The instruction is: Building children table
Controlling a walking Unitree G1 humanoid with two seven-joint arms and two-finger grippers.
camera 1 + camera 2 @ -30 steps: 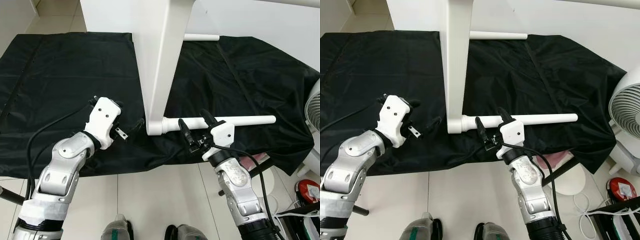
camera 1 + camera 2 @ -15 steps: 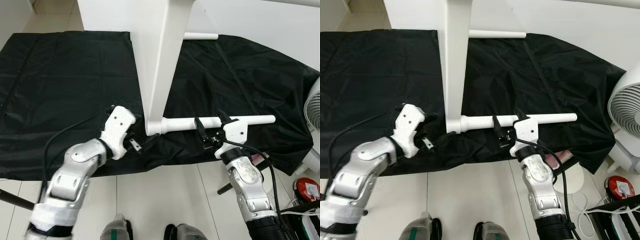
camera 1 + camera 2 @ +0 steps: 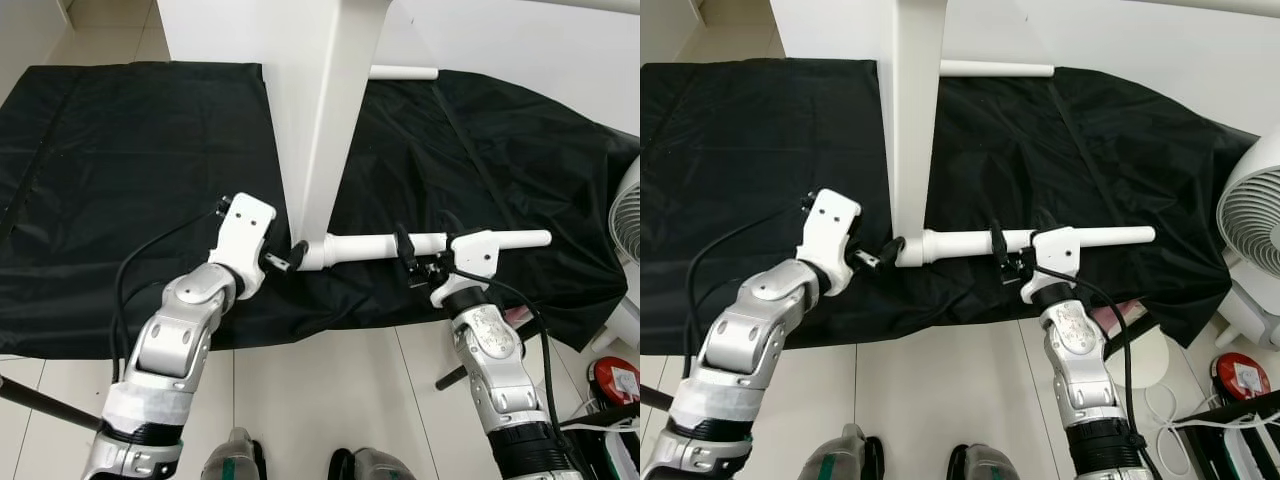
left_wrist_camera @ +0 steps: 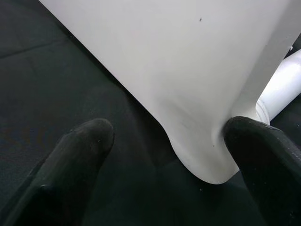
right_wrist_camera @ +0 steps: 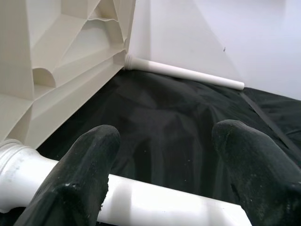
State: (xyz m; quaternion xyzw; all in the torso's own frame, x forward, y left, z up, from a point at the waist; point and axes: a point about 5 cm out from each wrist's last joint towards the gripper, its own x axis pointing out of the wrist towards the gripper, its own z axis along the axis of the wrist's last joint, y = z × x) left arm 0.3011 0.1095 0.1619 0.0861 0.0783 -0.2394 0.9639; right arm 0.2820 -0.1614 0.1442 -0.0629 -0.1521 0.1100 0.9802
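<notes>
Two grippers work at the white tabletop (image 3: 320,110), which stands on edge on a black cloth (image 3: 130,170). Near leg (image 3: 420,243) lies horizontal, its collar seated at the tabletop's lower corner; a second leg (image 3: 403,73) projects from the tabletop's far corner. Left gripper (image 3: 290,257) sits at that lower corner, fingers (image 4: 80,141) parted on either side of the corner, one touching it. Right gripper (image 3: 425,262) reaches across over the near leg midway along, fingers (image 5: 89,155) spread wide; whether they press the leg cannot be told. Beyond the leg's free end stands a white fan (image 3: 1252,215).
</notes>
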